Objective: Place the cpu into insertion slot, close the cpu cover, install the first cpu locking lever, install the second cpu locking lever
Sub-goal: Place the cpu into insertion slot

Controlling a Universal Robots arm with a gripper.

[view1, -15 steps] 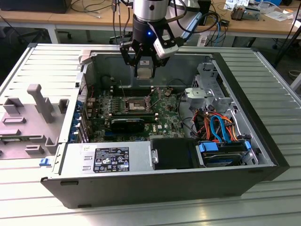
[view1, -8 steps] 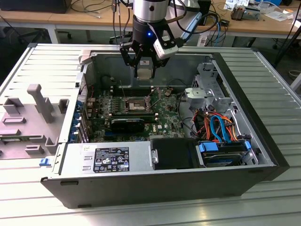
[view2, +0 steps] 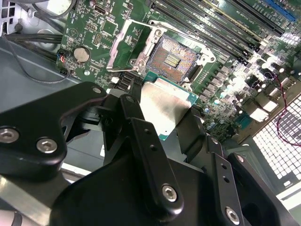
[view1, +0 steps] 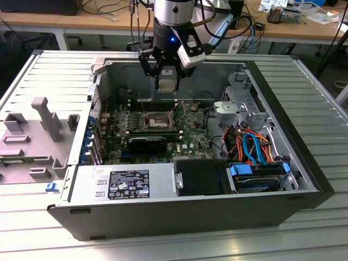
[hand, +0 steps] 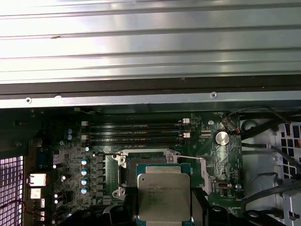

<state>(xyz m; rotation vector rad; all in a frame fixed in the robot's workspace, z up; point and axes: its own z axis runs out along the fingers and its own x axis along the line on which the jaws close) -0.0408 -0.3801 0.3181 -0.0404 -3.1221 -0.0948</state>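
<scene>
In the exterior view, low in the frame, a grey power supply (view1: 124, 184) is sitting in the computer case (view1: 190, 217). At centre, the insertion slot (view1: 157, 119) is lying uncovered. At upper centre, the gripper (view1: 167, 79) is pinching the cpu (hand: 163, 197) by its edges, hovering above the slot.

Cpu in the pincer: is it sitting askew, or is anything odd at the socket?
Nothing stands out. The cpu sits square in the pincer, its edges lined up with the insertion slot, which lies open and empty below it.
</scene>
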